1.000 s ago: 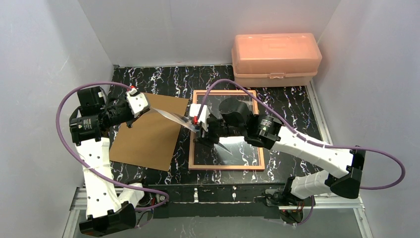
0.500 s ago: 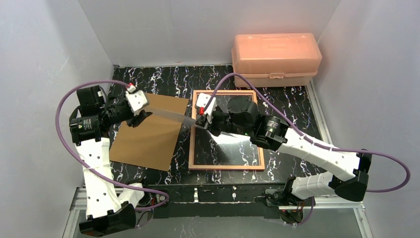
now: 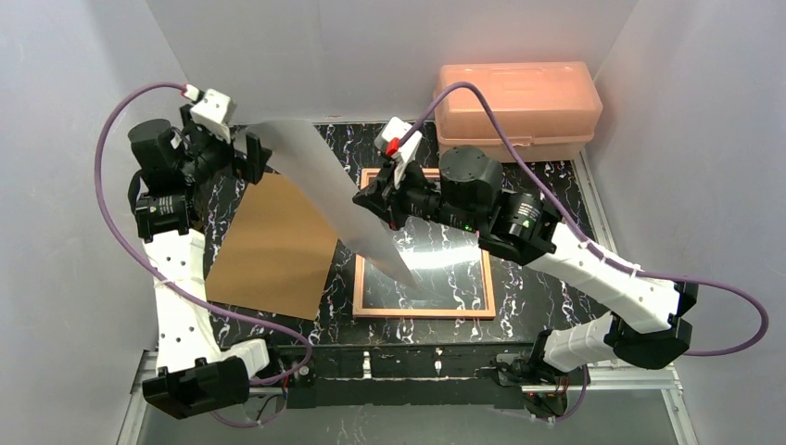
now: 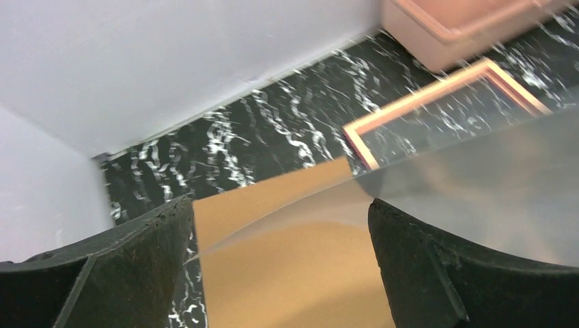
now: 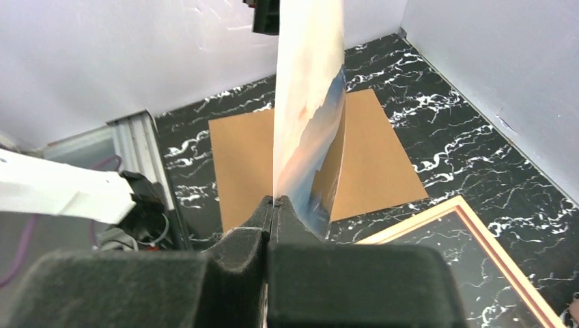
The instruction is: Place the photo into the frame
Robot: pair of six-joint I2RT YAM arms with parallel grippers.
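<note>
Right gripper (image 5: 274, 202) is pinched tight on the photo (image 3: 320, 181), its two fingers meeting on the lower edge of the sheet at the middle of the right wrist view. In that view the print stands nearly on edge, rising from the fingers to the top of the picture, with blue sky and pale mountain on the face turned right. From above, the photo hangs in the air as a long pale band, white back upward, running from upper left down to centre, over the brown backing board (image 3: 269, 255) and the left rail of the frame (image 3: 422, 312). Left gripper (image 4: 278, 212) sits at the upper left of the top view with its jaws wide apart, gripping nothing; the sheet's far end lies beside them. The frame lies flat on the black marbled table (image 3: 575, 195), lower centre, close in front of the peach box (image 3: 514, 107) at the upper right.
</note>
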